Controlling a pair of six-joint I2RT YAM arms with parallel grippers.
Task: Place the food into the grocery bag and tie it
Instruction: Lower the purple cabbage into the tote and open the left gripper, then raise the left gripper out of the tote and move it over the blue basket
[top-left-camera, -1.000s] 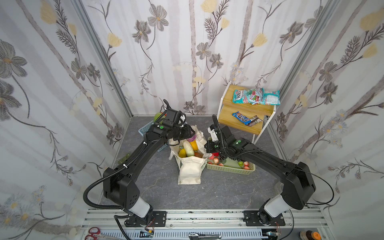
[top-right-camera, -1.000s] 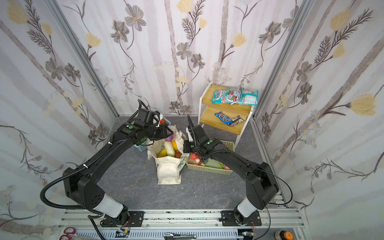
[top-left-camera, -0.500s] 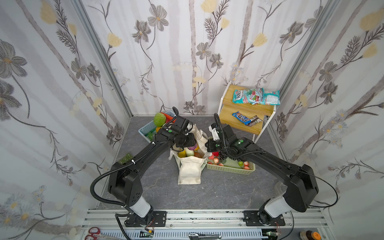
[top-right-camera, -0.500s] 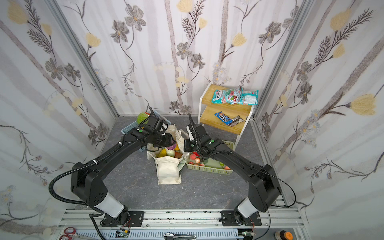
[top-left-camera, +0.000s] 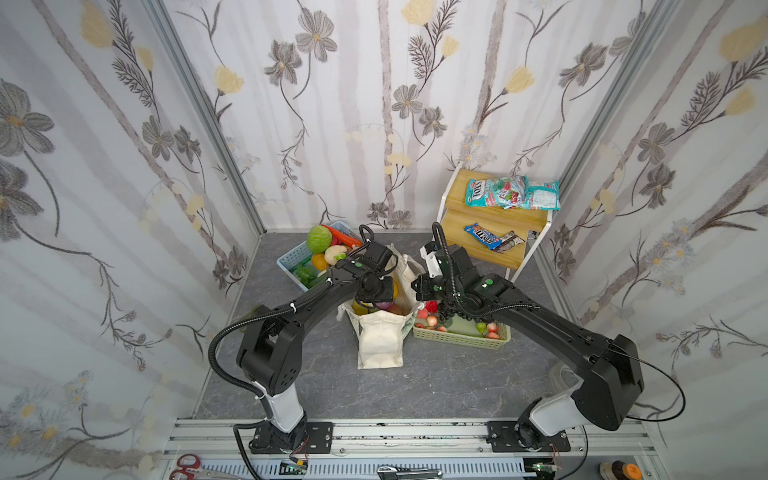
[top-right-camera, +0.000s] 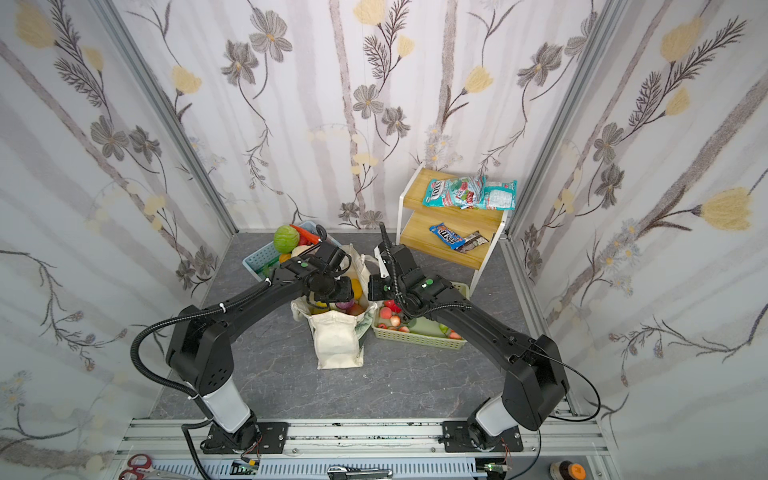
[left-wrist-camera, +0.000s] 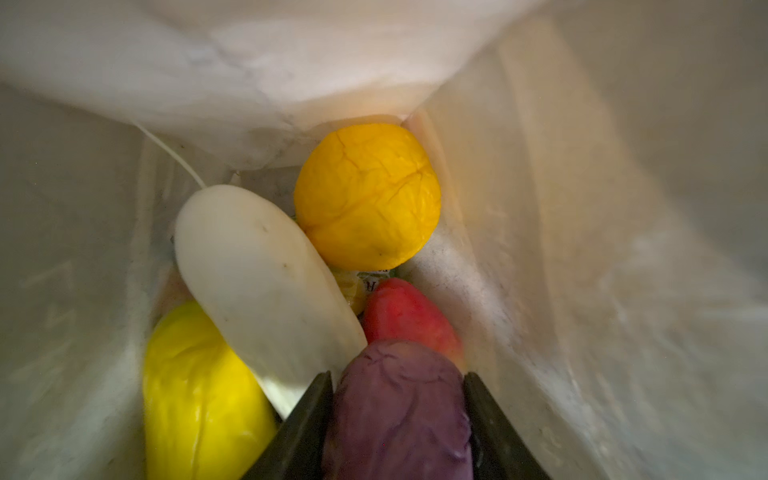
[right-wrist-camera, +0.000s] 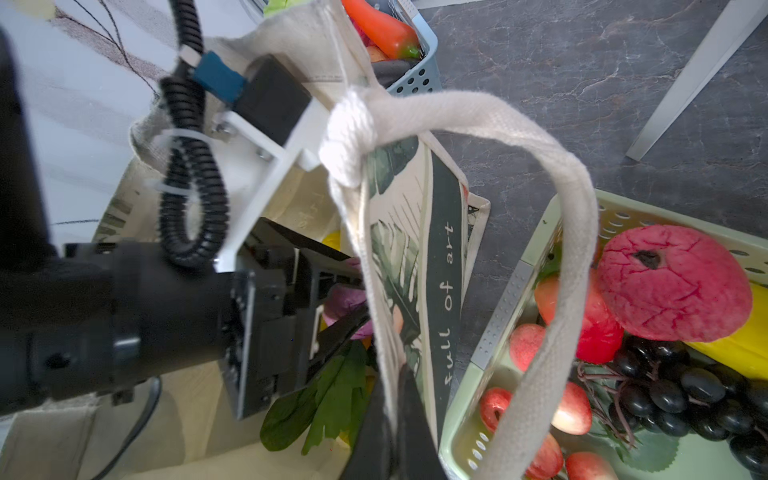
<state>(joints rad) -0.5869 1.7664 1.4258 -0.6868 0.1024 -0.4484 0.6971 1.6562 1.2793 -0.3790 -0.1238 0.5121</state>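
Purple vegetable (left-wrist-camera: 399, 415) clamped in left tool (left-wrist-camera: 397, 376), snack packet (left-wrist-camera: 353, 291) mostly buried in bag (left-wrist-camera: 582, 208)

This is a robot test booth in a lab, dressed as a small grocery corner: an aluminium rail (top-left-camera: 395, 432) along the front carries the bolted-down left arm (top-left-camera: 316, 303) and right arm (top-left-camera: 552, 332), and red-handled scissors (top-left-camera: 187, 473) lie just on its near side. Beyond the rail a grey stone-look floor (top-left-camera: 436, 382) is boxed in by floral wallpaper panels (top-left-camera: 374, 104) set in bare metal posts (top-left-camera: 199, 104). Farther from the rail stand a wooden stepped shelf (top-left-camera: 457, 220) with sweet packets (top-left-camera: 511, 193), a blue basket (top-left-camera: 291, 259) and a pale green basket (top-left-camera: 457, 338) of plastic produce, and a canvas grocery bag (top-left-camera: 380, 345)
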